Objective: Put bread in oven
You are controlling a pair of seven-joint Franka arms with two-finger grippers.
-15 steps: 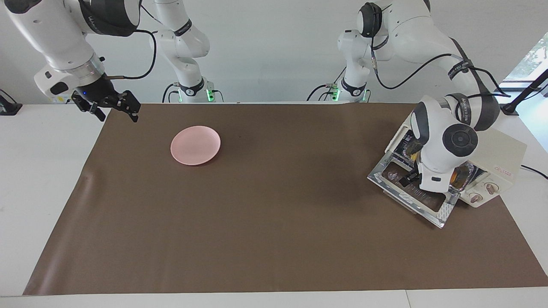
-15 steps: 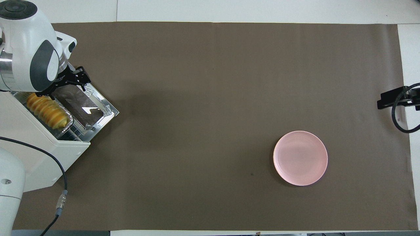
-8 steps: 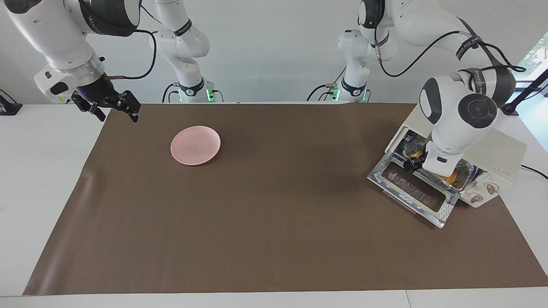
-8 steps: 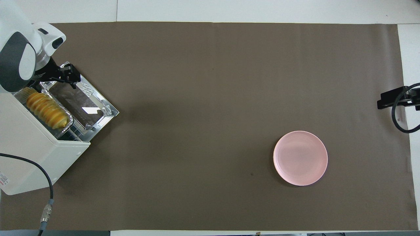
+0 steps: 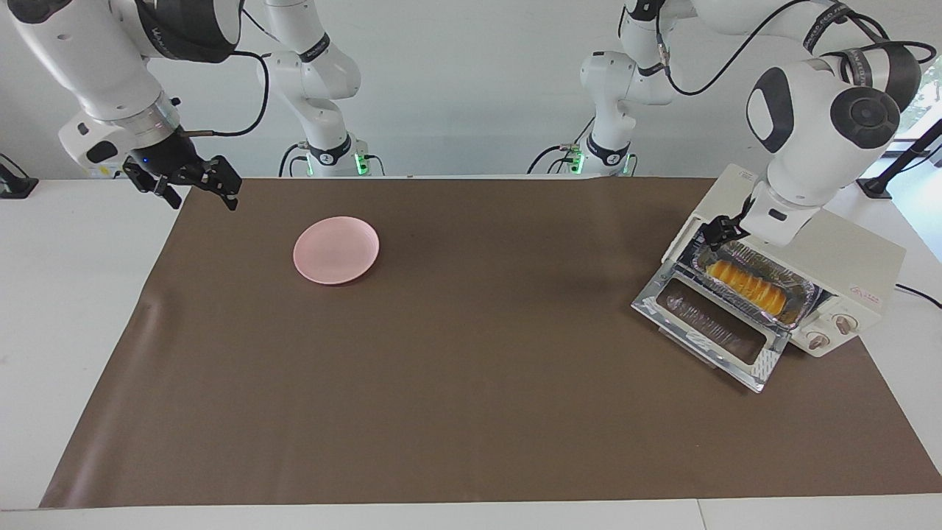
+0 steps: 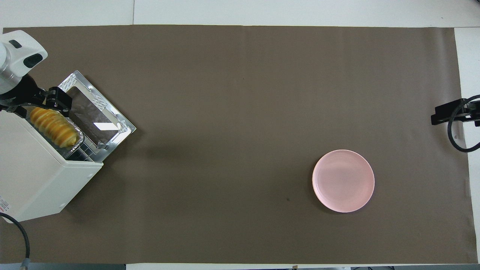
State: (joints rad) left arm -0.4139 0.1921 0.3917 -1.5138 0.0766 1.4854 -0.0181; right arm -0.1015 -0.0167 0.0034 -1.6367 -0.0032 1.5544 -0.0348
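Resting bread (image 5: 745, 287) inside oven (image 5: 854, 272)

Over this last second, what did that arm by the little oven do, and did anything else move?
The left gripper, empty and open, rose and drew back from over the open door to the oven's top edge, uncovering the bread in its foil tray on the rack. Nothing was gripped or released. The bread, tray, pink plate and the waiting right gripper at the mat's corner stayed put.
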